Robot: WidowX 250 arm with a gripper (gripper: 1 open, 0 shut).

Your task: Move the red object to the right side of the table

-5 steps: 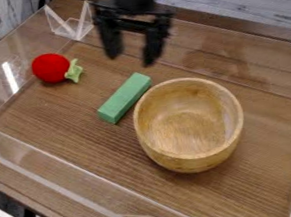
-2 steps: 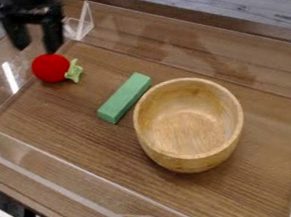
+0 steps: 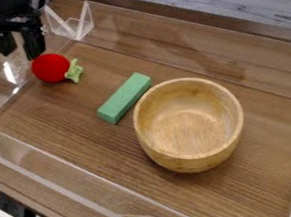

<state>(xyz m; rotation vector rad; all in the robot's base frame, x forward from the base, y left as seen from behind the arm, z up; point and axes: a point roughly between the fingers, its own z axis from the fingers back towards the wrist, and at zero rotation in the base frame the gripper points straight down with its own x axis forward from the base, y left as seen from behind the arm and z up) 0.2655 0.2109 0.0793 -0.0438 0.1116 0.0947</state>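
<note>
Across the whole view runs the brown wood-grain table (image 3: pixel 58 142), fenced by low clear acrylic walls along its edges. Right of centre on it sits a round, light wooden bowl (image 3: pixel 190 123), upright and with nothing visible inside. Up in the far left corner hangs the black robot gripper (image 3: pixel 19 40), pointing down, its two dark fingers spread apart with nothing between them. Just left of the bowl lies a green rectangular block (image 3: pixel 124 97), angled diagonally, close to the rim but apart from it. On the left side of the table rests the small round red object (image 3: pixel 52 67) with a green leafy tip, just below and slightly right of the fingertips, which are not touching it.
</note>
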